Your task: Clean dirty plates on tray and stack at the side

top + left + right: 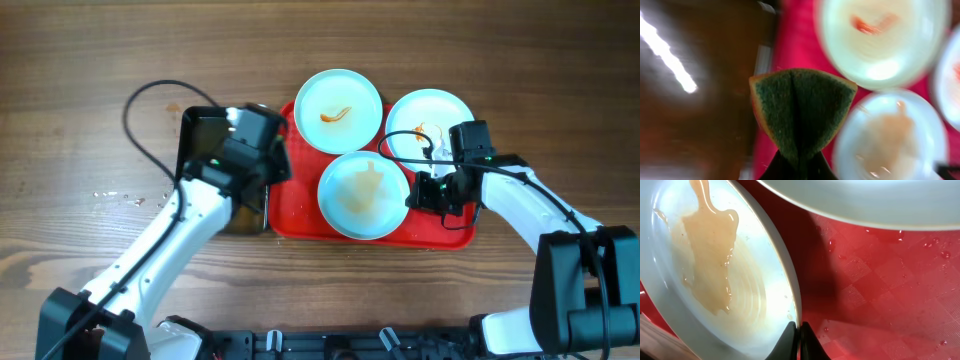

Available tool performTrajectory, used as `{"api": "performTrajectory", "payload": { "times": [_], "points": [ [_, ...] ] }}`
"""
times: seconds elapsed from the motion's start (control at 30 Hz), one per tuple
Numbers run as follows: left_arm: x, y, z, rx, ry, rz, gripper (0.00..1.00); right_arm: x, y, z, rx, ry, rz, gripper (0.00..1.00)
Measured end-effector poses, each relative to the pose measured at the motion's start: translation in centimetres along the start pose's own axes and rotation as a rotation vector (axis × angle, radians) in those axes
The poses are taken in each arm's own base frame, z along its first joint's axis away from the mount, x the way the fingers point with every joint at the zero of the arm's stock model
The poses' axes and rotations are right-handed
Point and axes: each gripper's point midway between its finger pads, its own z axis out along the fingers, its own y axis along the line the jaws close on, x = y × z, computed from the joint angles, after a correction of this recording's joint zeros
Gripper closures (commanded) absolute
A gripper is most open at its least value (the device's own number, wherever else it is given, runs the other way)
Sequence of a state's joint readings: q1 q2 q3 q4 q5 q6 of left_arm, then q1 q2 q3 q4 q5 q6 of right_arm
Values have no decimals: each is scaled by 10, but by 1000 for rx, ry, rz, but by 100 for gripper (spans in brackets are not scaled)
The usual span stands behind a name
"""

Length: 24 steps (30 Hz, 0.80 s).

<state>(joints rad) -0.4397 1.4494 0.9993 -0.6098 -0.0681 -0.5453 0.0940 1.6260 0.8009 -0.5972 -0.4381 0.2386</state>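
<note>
Three dirty plates lie on the red tray [300, 215]: one far left [340, 110] with an orange streak, one far right [425, 120], and a front one [365, 195] with a pale brown smear. My left gripper [266, 160] is over the tray's left edge, shut on a green sponge [802, 112] with an orange edge. In the left wrist view the streaked plate [882, 40] and the front plate [890, 140] lie to the right of the sponge. My right gripper [799, 330] is shut on the right rim of the front plate [710, 255]; it also shows in the overhead view [425, 190].
A smaller black tray [195, 130] lies left of the red tray, partly under my left arm. A black cable [140, 110] loops over the table at the far left. Small drops [120, 195] dot the wood there. Water beads sit on the red tray [880, 290].
</note>
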Motion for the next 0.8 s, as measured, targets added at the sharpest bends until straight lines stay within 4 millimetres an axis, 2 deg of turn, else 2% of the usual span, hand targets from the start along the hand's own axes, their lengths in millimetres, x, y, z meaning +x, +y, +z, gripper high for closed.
{"api": "performTrajectory", "payload": {
  "times": [0.07,0.13,0.2,0.3,0.33,0.37,0.4,0.47,0.63,0.7,0.77,0.8],
  "points": [
    [-10,28,3,-57,-2,-32,96,0,0,0,0,0,0,96],
    [-13,58,14,-122,30,-57,96,0,0,0,0,0,0,96],
    [-4,72,30,-151,89,-34,96,0,0,0,0,0,0,96],
    [22,80,57,-168,215,30,93,0,0,0,0,0,0,96],
    [29,83,65,-179,248,36,82,0,0,0,0,0,0,96],
    [37,86,73,-189,284,43,47,0,0,0,0,0,0,96],
    [44,89,79,-199,313,48,37,0,0,0,0,0,0,96],
    [43,89,81,-197,309,57,31,0,0,0,0,0,0,96],
    [32,91,85,-218,255,66,31,0,0,0,0,0,0,96],
    [21,86,89,-200,209,65,34,0,0,0,0,0,0,96],
    [19,85,91,-196,199,65,39,1,0,0,1,4,2,96],
    [19,86,92,-197,200,65,45,1,0,0,1,4,2,96]
  ]
}}
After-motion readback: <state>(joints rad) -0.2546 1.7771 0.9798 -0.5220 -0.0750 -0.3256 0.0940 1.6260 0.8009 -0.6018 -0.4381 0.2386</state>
